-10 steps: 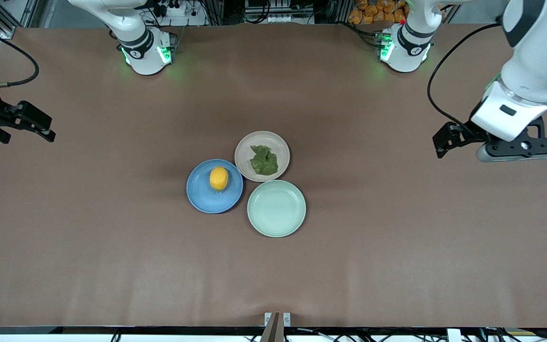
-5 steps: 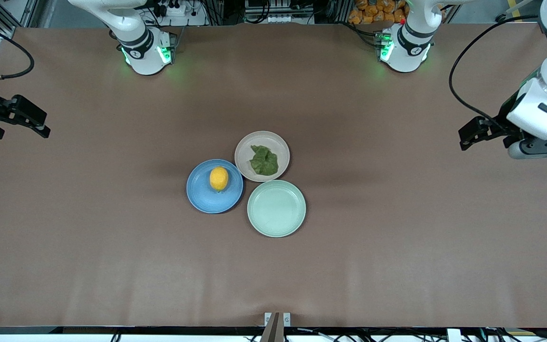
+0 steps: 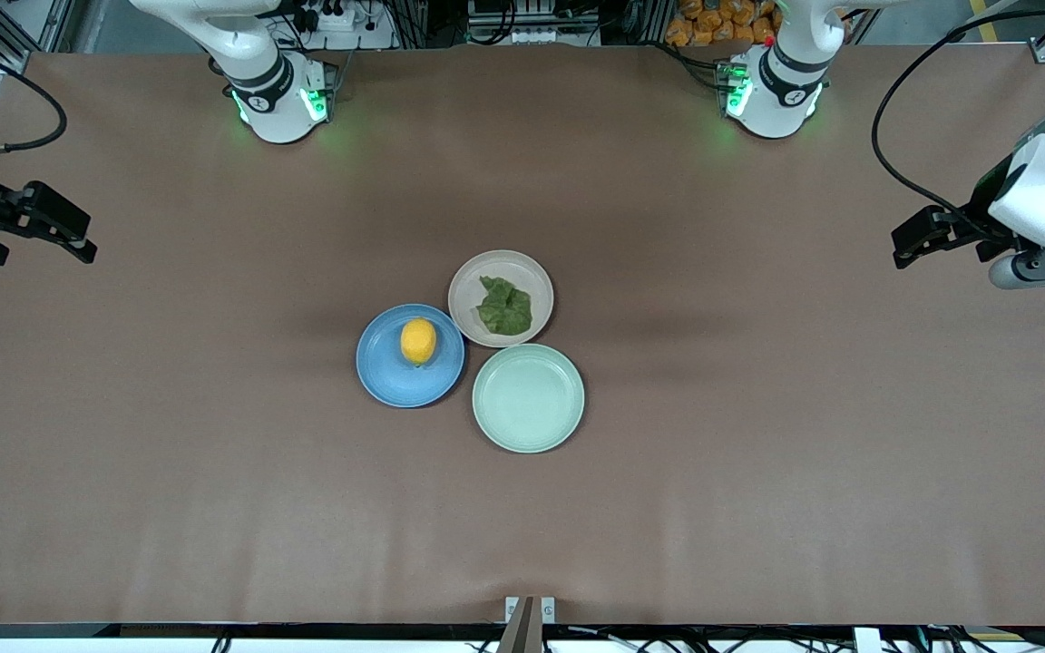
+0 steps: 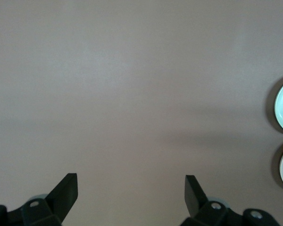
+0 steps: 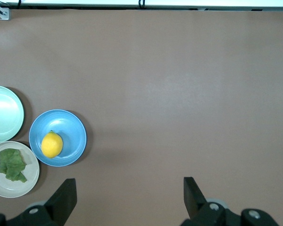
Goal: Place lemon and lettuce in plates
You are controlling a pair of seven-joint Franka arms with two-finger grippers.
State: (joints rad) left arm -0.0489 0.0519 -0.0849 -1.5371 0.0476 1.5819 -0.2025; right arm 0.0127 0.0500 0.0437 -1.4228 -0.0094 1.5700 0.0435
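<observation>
We log lemon (image 3: 418, 341) on blue plate (image 3: 386, 376), lettuce (image 3: 504, 307) on beige plate (image 3: 471, 281). Left gripper (image 4: 131, 189) and right gripper (image 5: 129, 190) both open, empty, well apart from plates. Only risk we see: arm sweeping back, knocking plates.

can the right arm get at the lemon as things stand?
Probably yes. The lemon sits exposed on the blue plate, the plate toward the right arm's end. The right gripper is open over bare table with nothing between. The left gripper is moving, open, toward its own end.
</observation>
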